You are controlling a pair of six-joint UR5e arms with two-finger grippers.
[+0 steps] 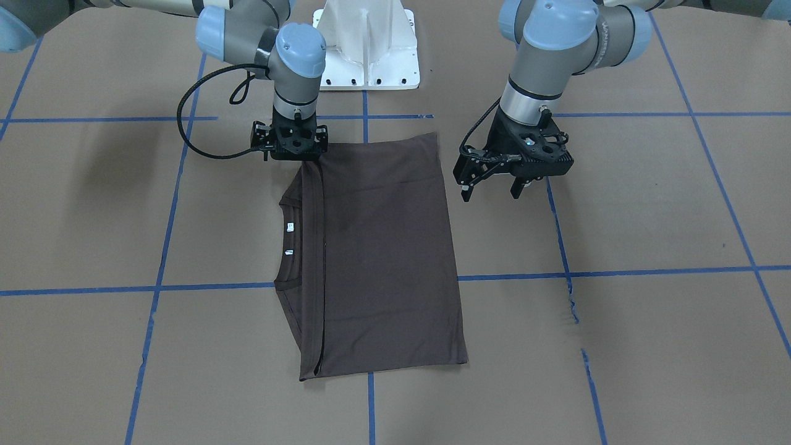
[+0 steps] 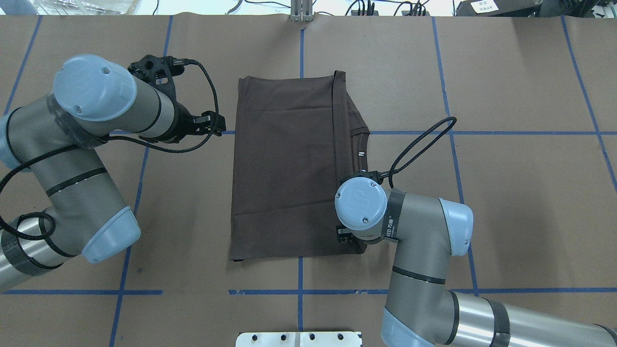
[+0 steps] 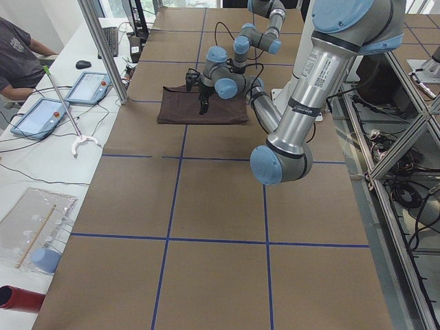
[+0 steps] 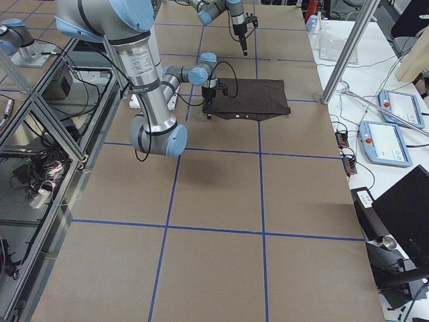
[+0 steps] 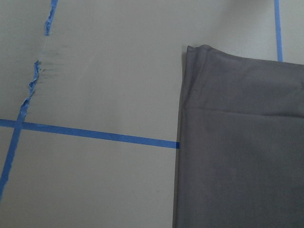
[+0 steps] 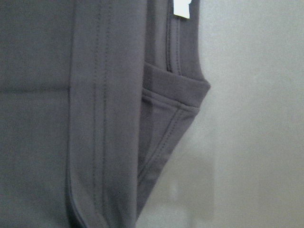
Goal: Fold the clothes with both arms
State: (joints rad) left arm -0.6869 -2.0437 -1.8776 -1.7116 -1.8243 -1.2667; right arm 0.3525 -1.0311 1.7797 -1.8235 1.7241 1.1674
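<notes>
Checking front view: T-shirt (image 1: 383,247) lies flat mid-table (image 1: 649,210), folded into a rectangle, with the collar (image 1: 290,253) poking out on the robot's right side. On the opposite edge the left gripper (image 1: 491,188) hovers just beside the cloth, fingers spread, holding nothing. Over the robot-side corner by the collar is the right gripper (image 1: 295,145). Its fingers are hidden, so I can't tell if it's pinching.

Overhead: the right wrist covers that corner, no help.

Side views: too small to add anything.

Left wrist cam: one layered shirt corner, flat on the table, crossing the blue tape (image 5: 95,134).

Right wrist cam: collar ribbing and hem stitching up close, no fingers in shot.

Handling, my read: light, limp knit that won't hold shape, and the layers will slide. Pinch the corners through all layers and lift both ends together.
</notes>
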